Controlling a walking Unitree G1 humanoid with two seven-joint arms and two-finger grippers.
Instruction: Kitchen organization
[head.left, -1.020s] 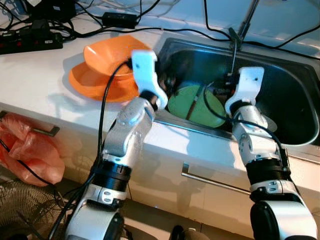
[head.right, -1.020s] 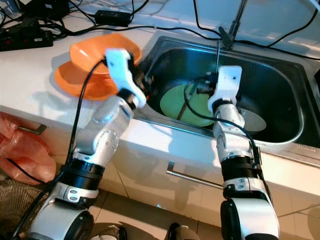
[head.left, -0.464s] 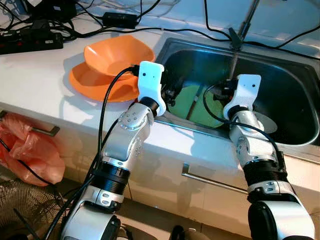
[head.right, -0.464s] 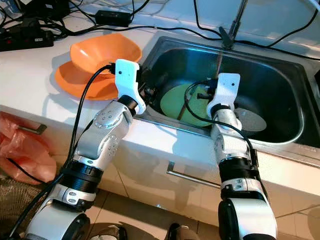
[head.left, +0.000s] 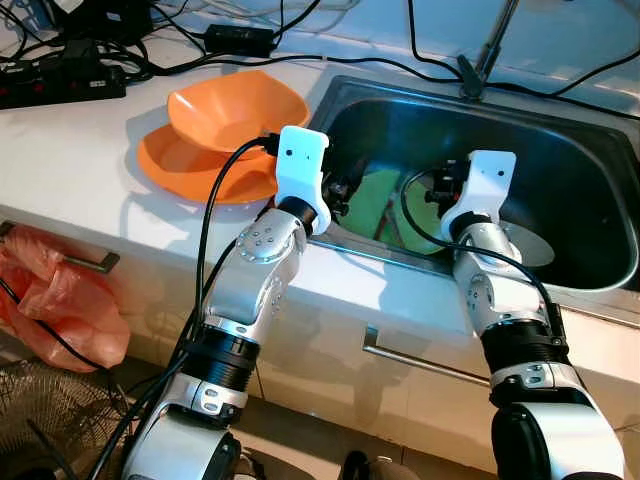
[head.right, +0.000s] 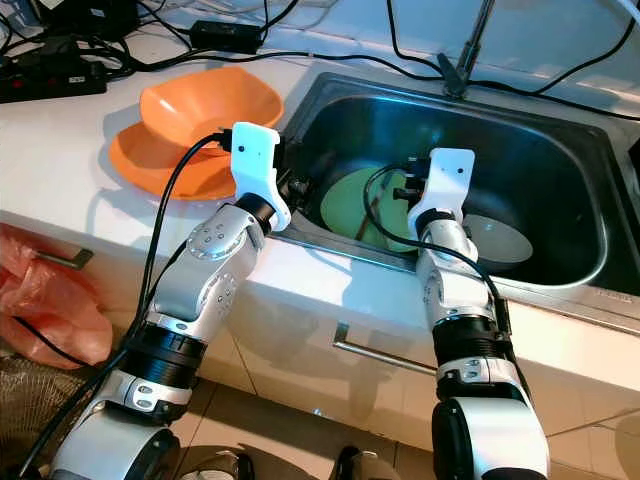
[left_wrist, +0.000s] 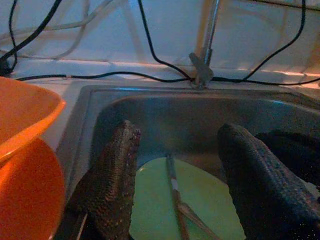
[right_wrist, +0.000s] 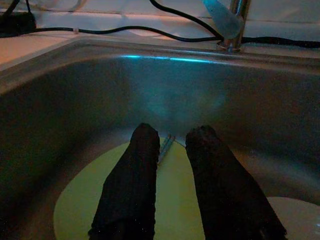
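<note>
Left eye view: both hands reach into the sink (head.left: 590, 110) toward the green plate (head.right: 350, 200).
Left hand (left_wrist: 175, 200) spread; right hand (right_wrist: 170, 195) slightly parted, empty. The plate lies flat, probably rigid and slippery; take its rim.

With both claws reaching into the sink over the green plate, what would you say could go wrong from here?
1. The chopsticks lie loose on the green plate; lifting the plate may tip them off.
2. The left claw and right claw sit apart but might collide if they move closer together.
3. The left arm may nudge the stacked orange bowls nearby.
</note>
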